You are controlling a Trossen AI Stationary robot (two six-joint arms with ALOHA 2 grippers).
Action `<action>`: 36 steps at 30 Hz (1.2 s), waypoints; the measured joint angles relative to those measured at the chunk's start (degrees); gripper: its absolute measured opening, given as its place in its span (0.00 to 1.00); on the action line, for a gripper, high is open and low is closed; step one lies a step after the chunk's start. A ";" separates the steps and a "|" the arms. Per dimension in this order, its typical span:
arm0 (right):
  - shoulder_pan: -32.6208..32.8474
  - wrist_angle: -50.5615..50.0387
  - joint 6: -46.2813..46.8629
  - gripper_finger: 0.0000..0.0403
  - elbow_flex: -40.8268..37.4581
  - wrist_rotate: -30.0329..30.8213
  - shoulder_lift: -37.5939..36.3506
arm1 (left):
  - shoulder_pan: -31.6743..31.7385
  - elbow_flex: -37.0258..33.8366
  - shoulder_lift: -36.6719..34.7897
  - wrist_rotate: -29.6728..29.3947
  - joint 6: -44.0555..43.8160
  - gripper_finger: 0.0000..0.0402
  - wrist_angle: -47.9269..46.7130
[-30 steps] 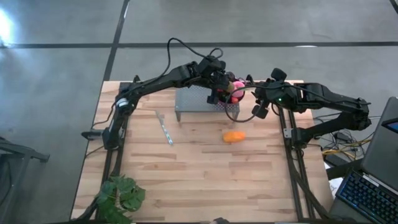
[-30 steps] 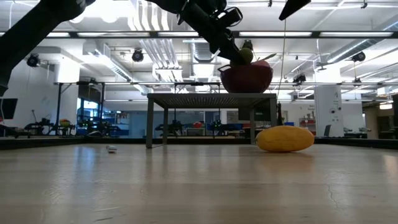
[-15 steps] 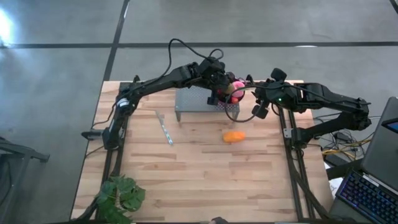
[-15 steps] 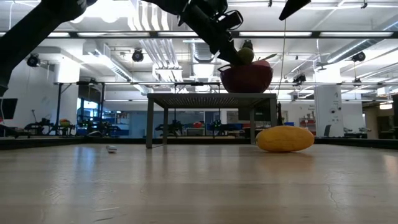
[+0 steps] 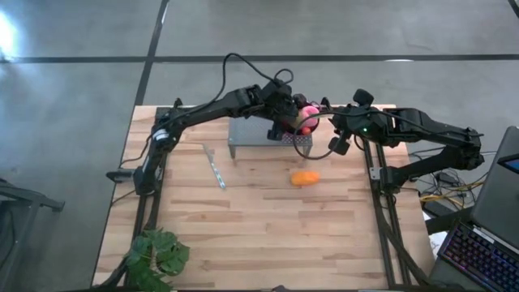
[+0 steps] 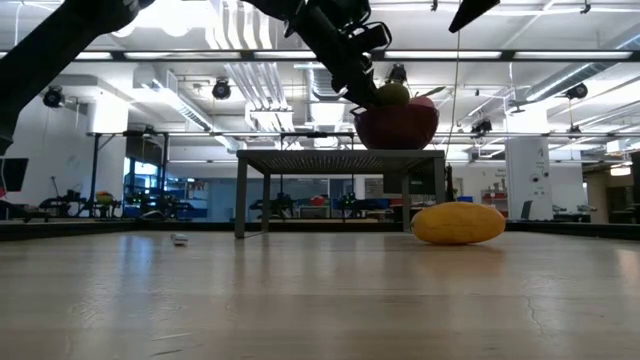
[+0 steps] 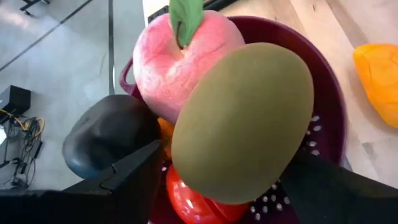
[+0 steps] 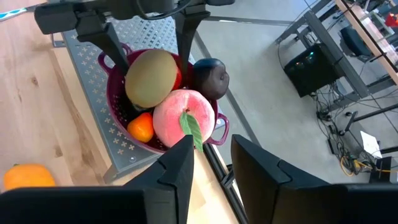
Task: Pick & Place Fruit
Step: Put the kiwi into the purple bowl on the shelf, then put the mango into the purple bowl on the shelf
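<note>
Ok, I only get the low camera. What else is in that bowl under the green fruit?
Observer: A pink peach with a leaf lies right beside the green fruit.
Operator: Anything more?
Observer: A dark ball and a small orange piece are in the bowl too.
Operator: Which arm is at the green one?
Observer: The left gripper, reaching in from the table's left side.
Operator: And the other arm?
Observer: The right gripper hovers mostly shut beside the bowl, holding nothing.

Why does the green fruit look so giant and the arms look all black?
Left wrist view: the olive-green fruit looms large because the camera sits right against it. Low view: bright ceiling lights behind turn the left arm into a dark silhouette.
</note>
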 joint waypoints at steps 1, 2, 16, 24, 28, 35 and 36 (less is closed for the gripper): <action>0.00 0.00 0.00 0.25 0.00 0.00 -0.01 | -0.12 0.00 0.00 -0.25 0.00 0.77 -0.23; 0.00 0.00 0.00 0.25 0.00 0.00 0.00 | -0.20 0.00 -0.02 -0.78 0.01 0.77 -0.41; 0.00 0.00 0.03 0.30 0.00 0.00 0.00 | -0.69 0.00 -0.25 -11.44 3.65 0.77 -3.00; 0.00 0.01 0.00 0.36 -0.02 0.00 0.00 | -0.84 0.00 -1.58 -16.34 8.07 0.77 -1.65; 0.00 0.02 0.00 0.38 -0.02 0.00 -0.01 | -0.81 0.00 -2.15 -17.41 9.38 0.77 -0.08; 0.00 -0.04 0.11 0.41 -0.30 0.00 0.00 | -0.91 0.00 -3.34 -29.82 14.71 0.77 3.01; 0.00 -0.06 0.07 0.42 -0.41 0.00 0.00 | -0.90 0.00 -3.82 -31.82 14.84 0.77 2.95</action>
